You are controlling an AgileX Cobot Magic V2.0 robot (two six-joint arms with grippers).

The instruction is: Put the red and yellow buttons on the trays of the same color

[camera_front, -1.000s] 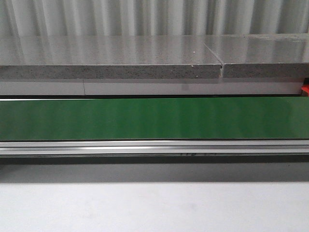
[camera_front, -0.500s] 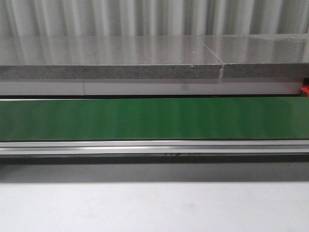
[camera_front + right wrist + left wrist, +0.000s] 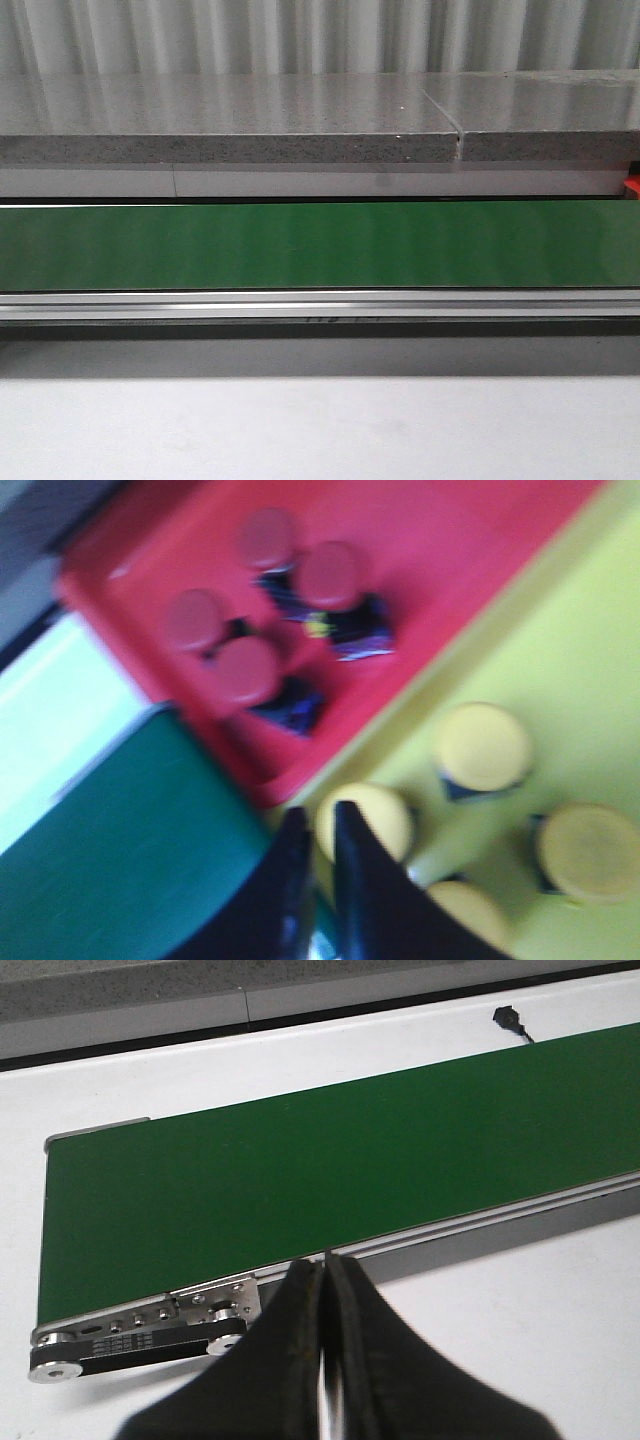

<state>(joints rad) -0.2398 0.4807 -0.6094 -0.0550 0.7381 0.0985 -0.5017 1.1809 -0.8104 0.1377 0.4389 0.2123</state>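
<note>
Although the right wrist view is blurred, it shows four red buttons (image 3: 270, 538) lying inside the red tray (image 3: 480, 540), clustered toward one corner, each with a dark base. Beside it, touching along a shared edge, sits the yellow tray (image 3: 600, 620), holding four yellow buttons (image 3: 483, 746) (one partly hidden by the tool). The right tool (image 3: 318, 880) hangs over the spot where the yellow tray's corner meets the green conveyor belt (image 3: 110, 840); its two dark fingers stand close together with only a narrow gap, and nothing is between them. A yellow button lies just beside the finger tips.

In the left wrist view, the left tool (image 3: 325, 1350) has its fingers pressed together, holding nothing, above the white counter (image 3: 520, 1320) near the belt's end roller and metal side rail (image 3: 150, 1325). The front view shows the bare green belt running across, a grey stone ledge (image 3: 230, 120) behind it, and no arm.
</note>
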